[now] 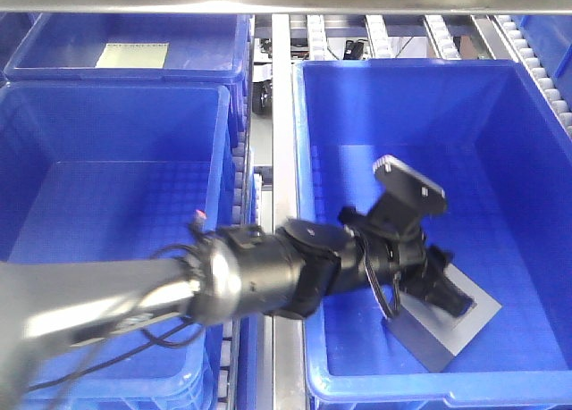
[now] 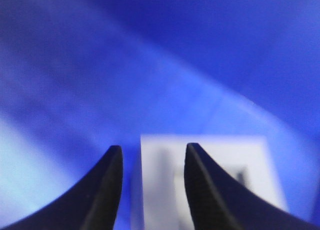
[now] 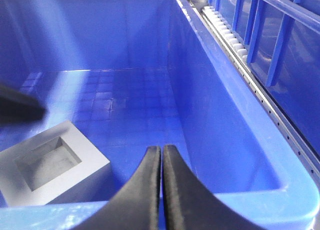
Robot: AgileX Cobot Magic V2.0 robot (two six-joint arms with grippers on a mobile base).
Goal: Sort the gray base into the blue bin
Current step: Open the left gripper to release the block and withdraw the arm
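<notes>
The gray base (image 1: 458, 331) rests recess-up on the floor of the right blue bin (image 1: 500, 142), near the middle of its front side. My left arm reaches across from the left into that bin, and the left gripper (image 1: 441, 288) hovers low over the block. In the left wrist view the left gripper (image 2: 153, 149) is open; one finger stands outside the gray base (image 2: 160, 190) and the other over its recess. The right gripper (image 3: 161, 149) is shut and empty above the bin's near rim, with the gray base (image 3: 50, 165) to its lower left.
A second blue bin (image 1: 116, 178) stands to the left, behind a metal divider rail (image 1: 281, 115). A third bin at the back left holds a pale flat card (image 1: 132, 55). Roller tracks (image 1: 380, 35) run behind, and rollers (image 3: 225, 34) line the bin's right side.
</notes>
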